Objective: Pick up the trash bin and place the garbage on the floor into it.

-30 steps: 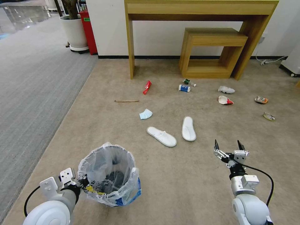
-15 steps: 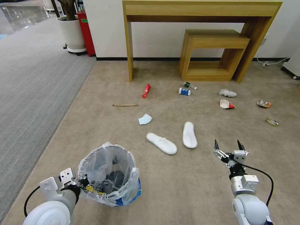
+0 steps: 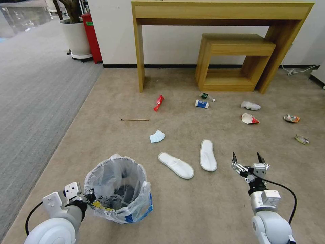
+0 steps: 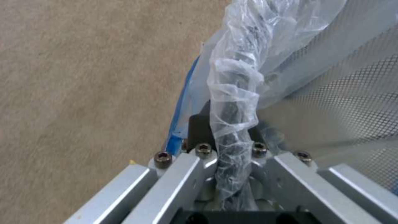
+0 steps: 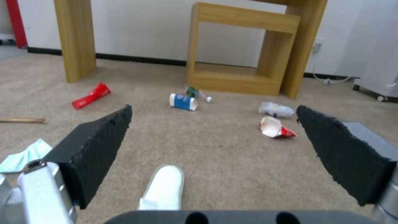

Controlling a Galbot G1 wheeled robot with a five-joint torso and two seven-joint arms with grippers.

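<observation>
Left gripper (image 3: 88, 197) clamps trash bin (image 3: 116, 189) rim, bag slippery. Right gripper (image 3: 248, 159) spread wide, empty; soft light slipper (image 3: 207, 155) just ahead, pinch across sole.

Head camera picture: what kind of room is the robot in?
Probably an office or a hotel-style room. There is beige carpet, a tall wooden table against a white wall, and a potted plant in the corner. Slippers lie among the litter.
</observation>
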